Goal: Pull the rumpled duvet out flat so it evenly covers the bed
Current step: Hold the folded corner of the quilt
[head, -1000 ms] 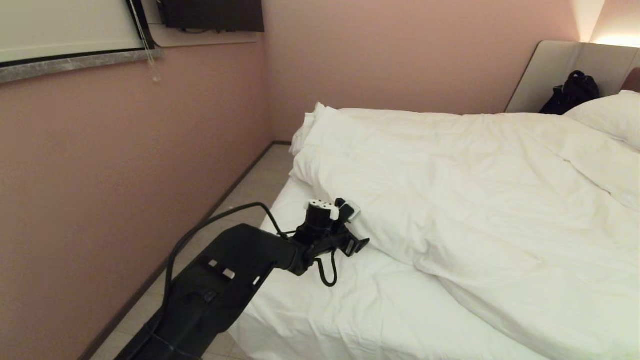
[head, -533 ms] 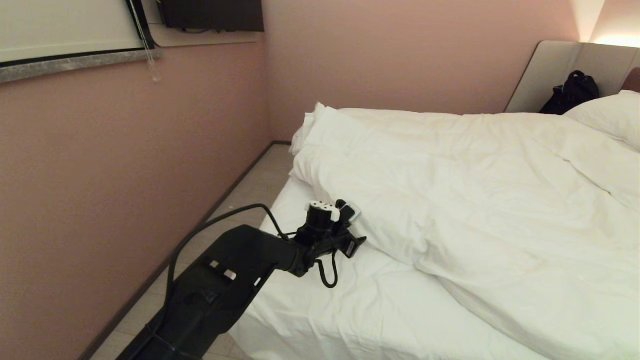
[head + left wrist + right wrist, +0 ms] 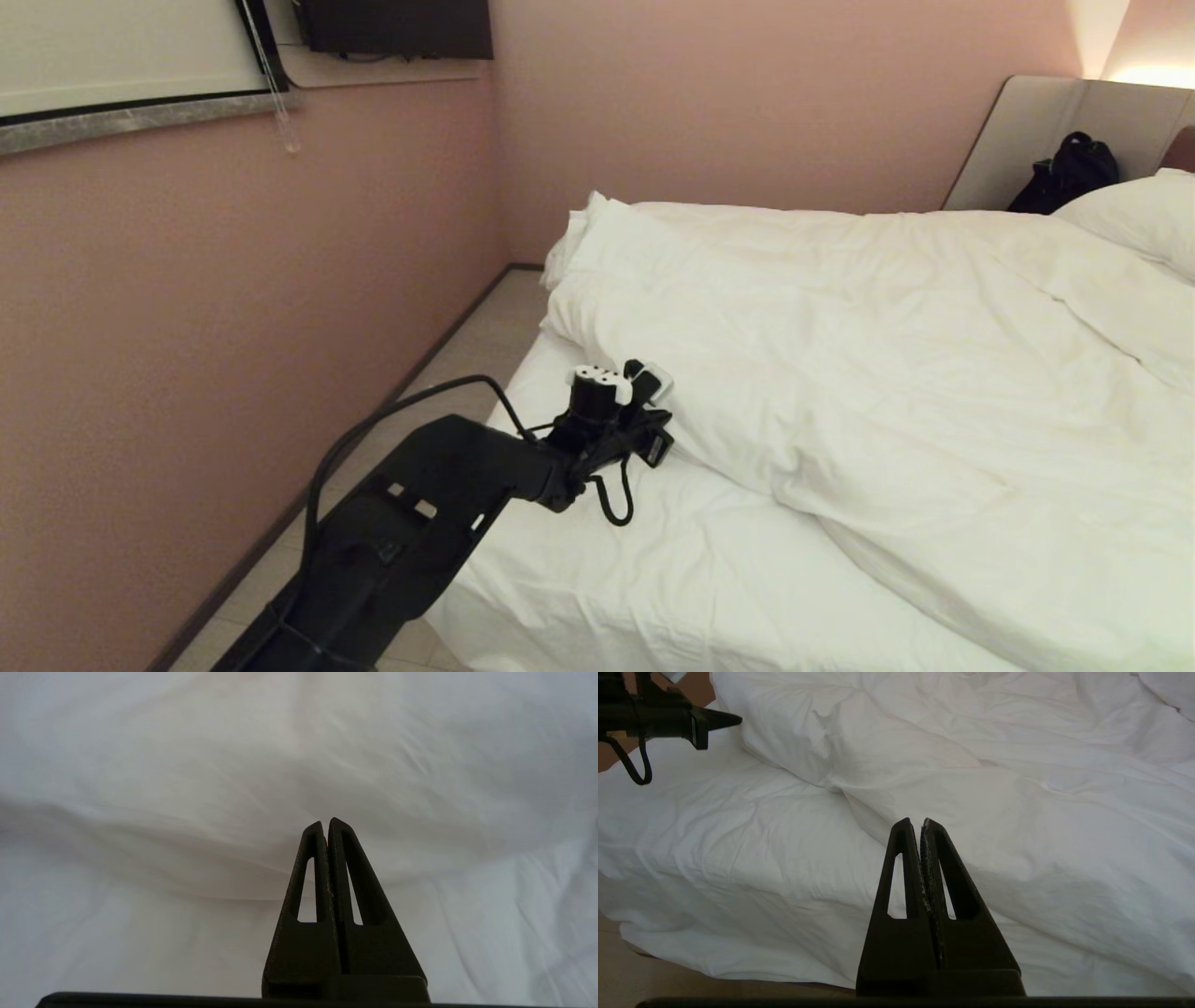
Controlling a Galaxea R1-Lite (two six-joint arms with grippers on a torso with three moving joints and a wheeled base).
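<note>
Clearly the task has hardly begun: the single duvet lies bunched toward the far side and the head of the bed, its near edge folded back in a thick roll, so a broad strip of bare sheet shows along the foot and near corner. What remains, by my judgement, is to draw that edge down over the strip and smooth the wrinkles. The left gripper sits at the rolled edge, its fingers pressed together; in its wrist view no fabric shows between them, so they hold no duvet. The right gripper hangs above the foot of the bed, fingers pressed together on nothing. One pillow and one black bag lie by the headboard.
</note>
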